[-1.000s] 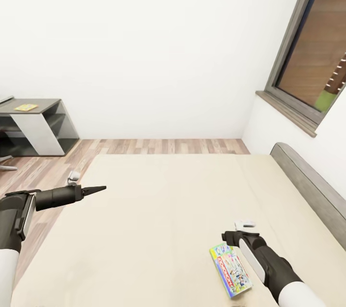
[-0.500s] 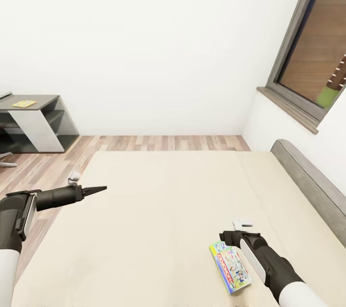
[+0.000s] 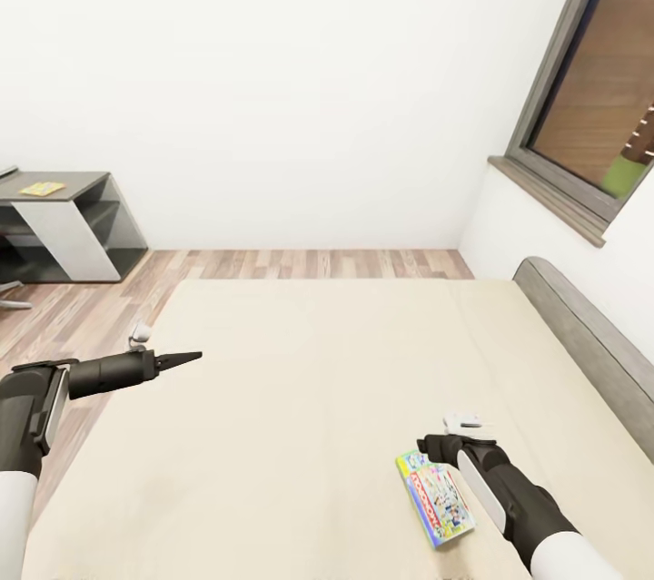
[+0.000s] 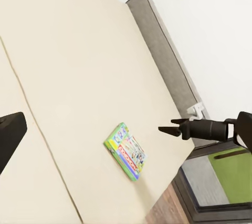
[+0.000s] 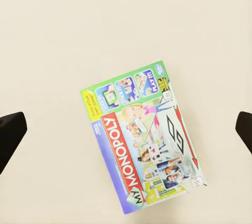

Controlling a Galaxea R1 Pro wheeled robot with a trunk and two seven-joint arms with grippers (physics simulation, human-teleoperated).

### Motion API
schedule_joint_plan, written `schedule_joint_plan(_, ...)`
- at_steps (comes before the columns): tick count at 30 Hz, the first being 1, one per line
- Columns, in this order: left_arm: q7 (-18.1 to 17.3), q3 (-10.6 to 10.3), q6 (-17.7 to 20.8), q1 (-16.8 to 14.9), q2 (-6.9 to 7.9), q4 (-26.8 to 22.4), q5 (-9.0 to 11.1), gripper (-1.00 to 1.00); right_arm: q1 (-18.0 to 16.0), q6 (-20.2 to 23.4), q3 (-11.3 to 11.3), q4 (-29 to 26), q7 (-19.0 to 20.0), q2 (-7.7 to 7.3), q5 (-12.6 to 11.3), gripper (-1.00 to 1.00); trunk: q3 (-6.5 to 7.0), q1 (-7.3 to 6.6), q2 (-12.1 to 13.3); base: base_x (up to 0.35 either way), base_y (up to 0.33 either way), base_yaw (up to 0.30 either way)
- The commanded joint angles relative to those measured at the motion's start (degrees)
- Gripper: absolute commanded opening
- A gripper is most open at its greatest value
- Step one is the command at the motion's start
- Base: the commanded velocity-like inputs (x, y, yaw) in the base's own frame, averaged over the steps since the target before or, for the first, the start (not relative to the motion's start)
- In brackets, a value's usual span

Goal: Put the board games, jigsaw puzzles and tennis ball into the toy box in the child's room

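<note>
The right gripper (image 4: pixel 167 129) is hanging over the board game (image 5: pixel 139 141) near the bed's (image 3: pixel 300 380) headboard-side edge, fingers spread wide; descending squarely, it should straddle the box's narrow width.

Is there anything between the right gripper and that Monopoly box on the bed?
Nothing visible. The board game lies flat on the bare bed, with the right gripper above it, fingertips spread wide either side in the right wrist view.
</note>
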Motion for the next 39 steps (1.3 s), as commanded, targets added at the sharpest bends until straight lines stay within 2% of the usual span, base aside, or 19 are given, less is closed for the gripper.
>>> schedule_joint_plan(1, -0.57, 0.14, 0.60, -0.07, -0.03, -0.05, -0.55, 1.00, -0.11, 0.18, 0.25, -0.11, -0.56, -0.09, -0.64, 1.00, -0.21, 0.03, -0.12, 0.000, 0.000, 0.000)
schedule_joint_plan(13, -0.62, 0.07, 0.83, -0.07, -0.02, -0.05, -0.38, 1.00, -2.02, 0.16, -0.18, -0.05, -0.55, -0.17, -1.08, 1.00, -1.34, 0.03, -0.12, 0.000, 0.000, 0.000)
schedule_joint_plan(16, -0.63, 0.10, 0.81, -0.07, -0.02, -0.05, -0.38, 1.00, -2.07, 0.16, -1.58, -0.05, 0.00, -0.20, -1.12, 1.00, -1.63, 0.03, -0.12, 0.000, 0.000, 0.000)
schedule_joint_plan(19, -0.67, 0.15, 0.82, -0.07, -0.02, -0.05, -0.38, 1.00, -2.10, 0.16, -3.41, -0.05, 2.57, -0.91, -1.16, 1.00, -1.91, 0.03, -0.12, 0.000, 0.000, 0.000)
schedule_joint_plan(22, -0.71, 0.21, 0.84, -0.07, 0.01, -0.05, -0.36, 1.00, -2.07, 0.23, -5.11, -0.05, 8.03, -2.10, -1.17, 1.00, -2.19, 0.03, -0.12, 0.000, 0.000, 0.000)
schedule_joint_plan(25, -0.72, 0.19, 0.85, -0.07, -0.01, -0.05, -0.33, 1.00, -2.08, 0.24, -6.11, -0.05, 10.89, -2.53, -1.15, 1.00, -2.48, 0.03, -0.12, 0.000, 0.000, 0.000)
schedule_joint_plan(39, -0.72, 0.21, 0.79, -0.07, 0.00, -0.05, -0.34, 1.00, -2.05, 0.11, -8.89, -0.02, 11.76, -2.70, -0.98, 1.00, -3.80, 0.03, -0.12, 0.000, 0.000, 0.000)
